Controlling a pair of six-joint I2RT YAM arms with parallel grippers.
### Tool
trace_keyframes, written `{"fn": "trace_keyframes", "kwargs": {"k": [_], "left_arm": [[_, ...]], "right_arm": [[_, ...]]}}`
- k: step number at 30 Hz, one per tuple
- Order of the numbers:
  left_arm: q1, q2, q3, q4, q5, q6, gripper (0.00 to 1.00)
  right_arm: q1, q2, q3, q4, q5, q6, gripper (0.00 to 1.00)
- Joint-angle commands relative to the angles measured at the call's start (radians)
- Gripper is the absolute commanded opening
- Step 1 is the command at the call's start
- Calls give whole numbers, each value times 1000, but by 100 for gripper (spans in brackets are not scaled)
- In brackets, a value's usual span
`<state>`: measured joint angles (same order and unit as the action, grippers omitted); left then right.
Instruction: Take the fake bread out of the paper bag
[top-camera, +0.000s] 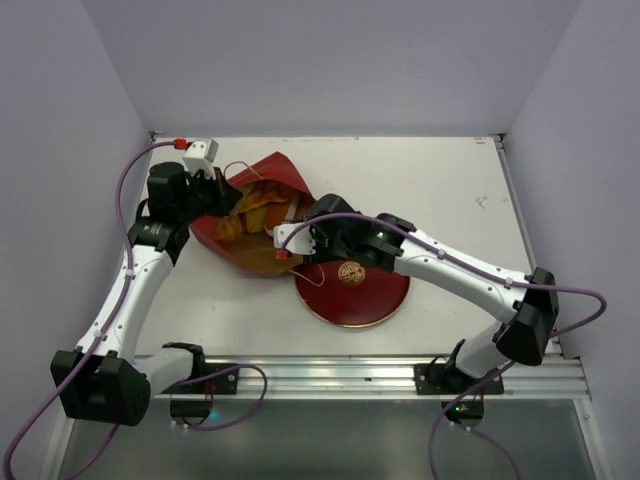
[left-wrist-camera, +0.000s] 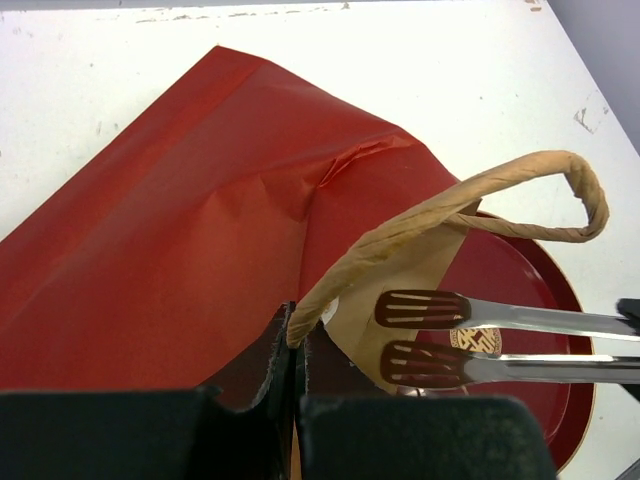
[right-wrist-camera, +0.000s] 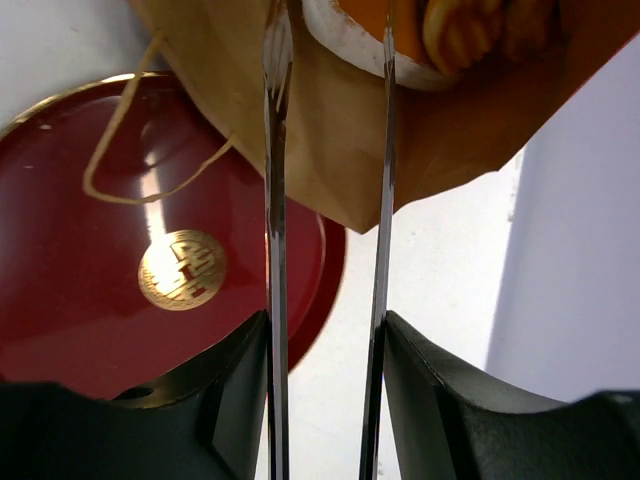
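Note:
The paper bag (top-camera: 268, 180) lies on its side at the back left of the table, dark red outside, kraft brown inside, its mouth toward the plate. Golden fake bread (top-camera: 252, 208) shows inside the mouth. My left gripper (left-wrist-camera: 297, 335) is shut on the bag's tan cord handle (left-wrist-camera: 450, 205) and holds it up. My right gripper (right-wrist-camera: 325, 330) is part open around a pair of metal tongs (right-wrist-camera: 275, 200). The tongs' slotted tips (left-wrist-camera: 420, 310) stand slightly apart at the bag's mouth. In the right wrist view a round white-rimmed slice (right-wrist-camera: 360, 25) and a twisted bread (right-wrist-camera: 470, 25) lie just past the tips.
A round dark-red plate (top-camera: 355, 290) with a gold emblem (right-wrist-camera: 182, 270) sits in front of the bag's mouth, under the right wrist. The bag's other cord handle (right-wrist-camera: 130, 150) lies on the plate. Purple walls close in the table's left, back and right.

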<state>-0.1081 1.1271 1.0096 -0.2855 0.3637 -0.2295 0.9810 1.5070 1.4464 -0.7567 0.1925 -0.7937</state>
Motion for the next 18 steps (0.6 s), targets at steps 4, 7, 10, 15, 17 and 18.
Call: {"fn": "trace_keyframes", "kwargs": {"k": [4, 7, 10, 15, 17, 18], "left_arm": [[-4, -24, 7, 8, 32, -42, 0], [-4, -26, 12, 5, 32, -44, 0], [-4, -24, 14, 5, 40, -47, 0], [-4, -21, 12, 5, 52, -50, 0], [-4, -23, 11, 5, 52, -51, 0], [-4, -23, 11, 3, 53, -50, 0]], "right_arm": [[61, 62, -60, 187, 258, -122, 51], [70, 79, -76, 221, 285, -144, 51], [71, 88, -84, 241, 297, -159, 52], [74, 104, -101, 292, 320, -194, 52], [76, 114, -100, 292, 315, -196, 53], [76, 120, -96, 284, 314, -196, 53]]}}
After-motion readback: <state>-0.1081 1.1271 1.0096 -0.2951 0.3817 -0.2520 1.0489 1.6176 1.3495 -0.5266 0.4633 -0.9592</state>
